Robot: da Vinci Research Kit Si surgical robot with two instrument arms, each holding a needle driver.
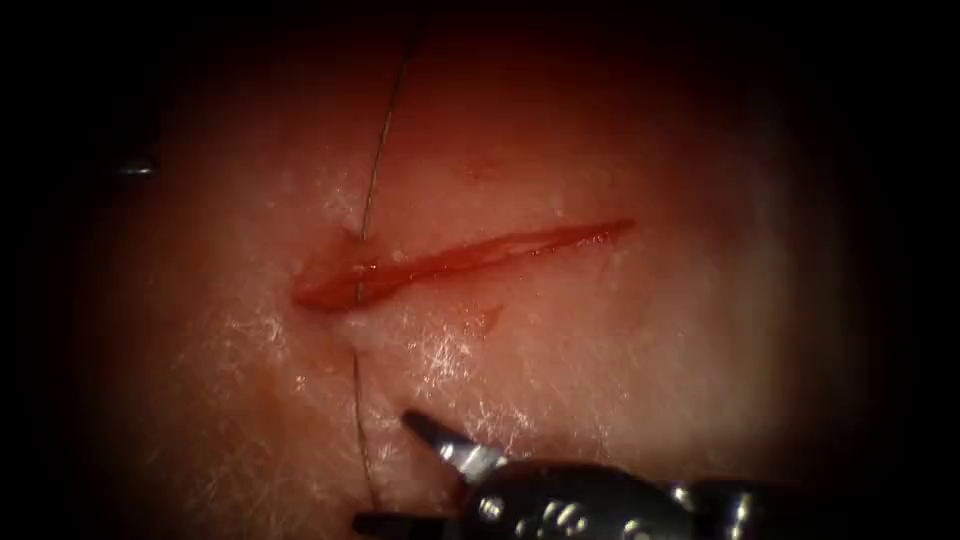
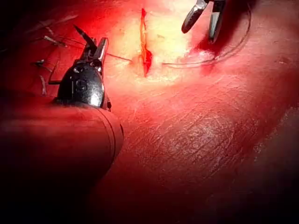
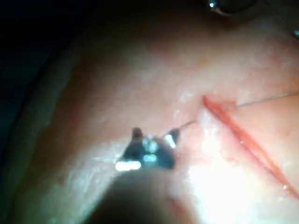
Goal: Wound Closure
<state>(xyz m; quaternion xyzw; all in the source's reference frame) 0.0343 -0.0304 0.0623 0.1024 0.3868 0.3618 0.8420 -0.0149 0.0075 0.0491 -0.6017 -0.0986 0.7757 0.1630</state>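
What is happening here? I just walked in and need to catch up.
Bench suturing practice on pork tissue. A thread crosses the cut near its left end in the endoscope view and trails away on both sides. The right tool hovers close to the thread below the cut, jaws open and holding nothing. The left tool sits off to the side with thread running toward it. I cannot tell what it holds or where the needle is.

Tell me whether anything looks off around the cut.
Nothing stands out. One thread crosses the left end of the cut. The right tool hangs open, holding nothing; what the left tool holds, and where the needle lies, I can't tell.
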